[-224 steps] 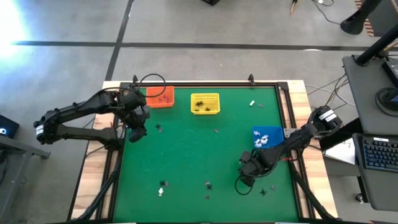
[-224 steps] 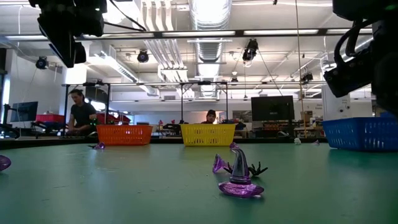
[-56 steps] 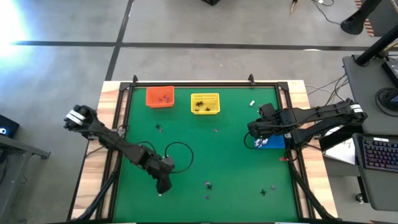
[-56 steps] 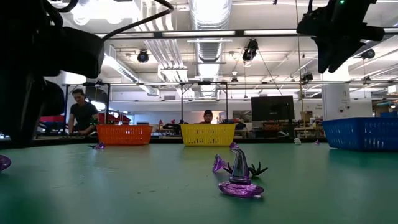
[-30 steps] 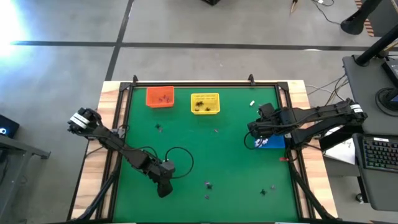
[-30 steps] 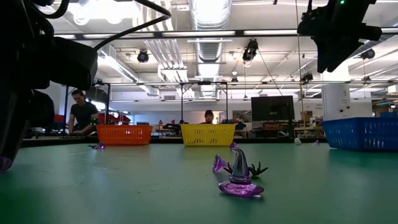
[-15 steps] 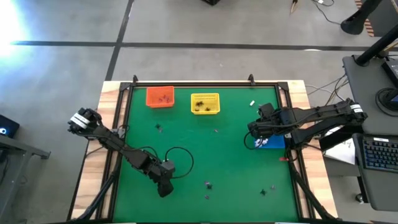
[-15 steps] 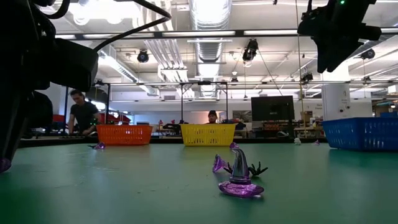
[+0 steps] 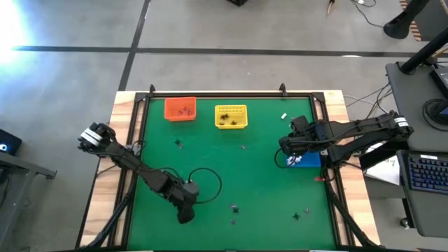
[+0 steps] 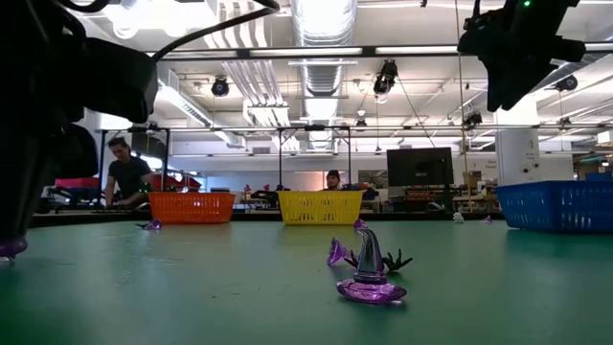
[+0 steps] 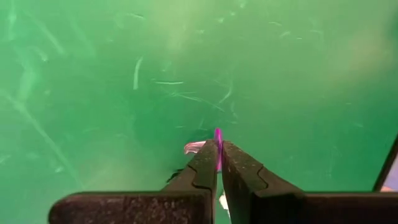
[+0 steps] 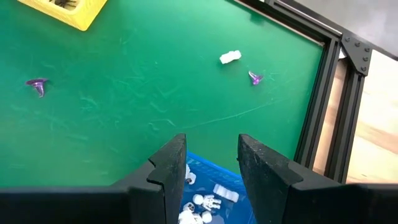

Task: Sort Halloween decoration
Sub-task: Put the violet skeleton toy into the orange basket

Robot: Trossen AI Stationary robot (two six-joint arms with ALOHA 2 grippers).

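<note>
Left gripper (image 11: 218, 163): low over the near-left part of the green table (image 9: 231, 175), fingers pressed together on a purple trinket (image 11: 217, 144).
Right gripper (image 12: 211, 163): spread apart, holding nothing, above the blue basket (image 12: 205, 180) at the table's right edge.
Blue basket: white trinkets (image 12: 202, 202) inside.
Loose trinkets: purple hat (image 10: 369, 273) near centre front; others scattered.
Orange basket (image 9: 180, 109), yellow basket (image 9: 231, 116): far edge, side by side.

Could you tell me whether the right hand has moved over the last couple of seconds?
No. The right hand hangs open over the blue basket, same as before.
</note>
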